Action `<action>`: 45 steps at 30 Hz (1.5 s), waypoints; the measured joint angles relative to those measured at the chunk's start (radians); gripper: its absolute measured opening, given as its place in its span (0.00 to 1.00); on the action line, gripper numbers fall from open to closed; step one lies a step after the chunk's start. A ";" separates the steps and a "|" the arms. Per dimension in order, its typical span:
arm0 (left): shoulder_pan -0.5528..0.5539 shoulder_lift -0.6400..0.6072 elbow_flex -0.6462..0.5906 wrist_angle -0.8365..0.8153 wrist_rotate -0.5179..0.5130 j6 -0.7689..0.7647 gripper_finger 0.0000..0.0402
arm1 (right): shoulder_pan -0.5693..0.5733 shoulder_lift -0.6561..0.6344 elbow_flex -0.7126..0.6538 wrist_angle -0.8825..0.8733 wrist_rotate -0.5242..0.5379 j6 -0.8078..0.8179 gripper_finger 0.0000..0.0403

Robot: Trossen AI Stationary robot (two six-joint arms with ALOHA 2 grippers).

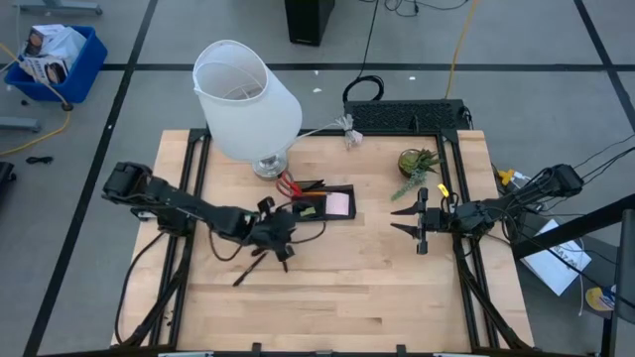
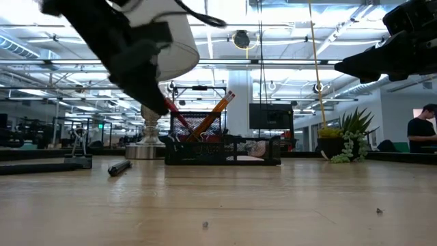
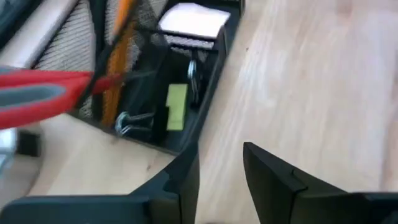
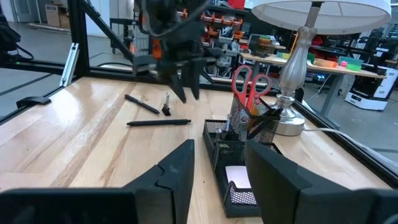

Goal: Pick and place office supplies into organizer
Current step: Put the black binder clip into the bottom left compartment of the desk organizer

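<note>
Wooden counter (image 1: 327, 288), pale planks in a black frame, is catalogued as bearing one black mesh organizer (image 1: 319, 203) near its middle, just beside the base of a white-shaded lamp (image 1: 248, 99). An upright cup section at the lamp end is recorded as holding red-handled scissors (image 4: 250, 86), handles up, and an orange pencil (image 2: 213, 113) leaning tilted. The low tray section is listed with a pale sticky-note pad (image 3: 194, 20) in its far compartment, a yellow-green item (image 3: 176, 106) in the nearer one, and a metal binder clip (image 3: 127, 122) at the near end; whether further small items lie there cannot be told. Left outside on the counter are two black pens (image 4: 158, 122) and a small dark bit between them, well apart from the tray. The left hand (image 3: 217, 168) is moving well above the counter beside the organizer's near end, fingers parted by a narrow gap with nothing seen between them. The right hand (image 1: 409, 220) is held off to the side near a small green potted plant (image 1: 417, 165), its fingers spread apart and nothing gripped.
</note>
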 joint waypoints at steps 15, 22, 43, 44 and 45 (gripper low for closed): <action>-0.413 -0.121 0.000 -0.292 -0.286 -0.512 0.46 | 0.000 0.001 0.000 0.015 0.000 0.000 0.34; -0.508 -0.117 -0.006 -0.432 -0.273 -0.552 0.59 | 0.000 0.001 0.000 0.014 0.000 0.000 0.34; -0.519 -0.117 -0.279 -0.298 -0.319 -0.729 0.60 | 0.000 0.001 0.000 0.014 0.000 0.000 0.34; -0.512 -0.117 -0.289 -0.280 -0.313 -0.720 0.60 | 0.000 0.001 0.000 0.014 0.000 0.000 0.34; -0.506 -0.117 -0.297 -0.264 -0.306 -0.708 0.60 | 0.000 0.001 0.000 0.014 0.000 0.000 0.34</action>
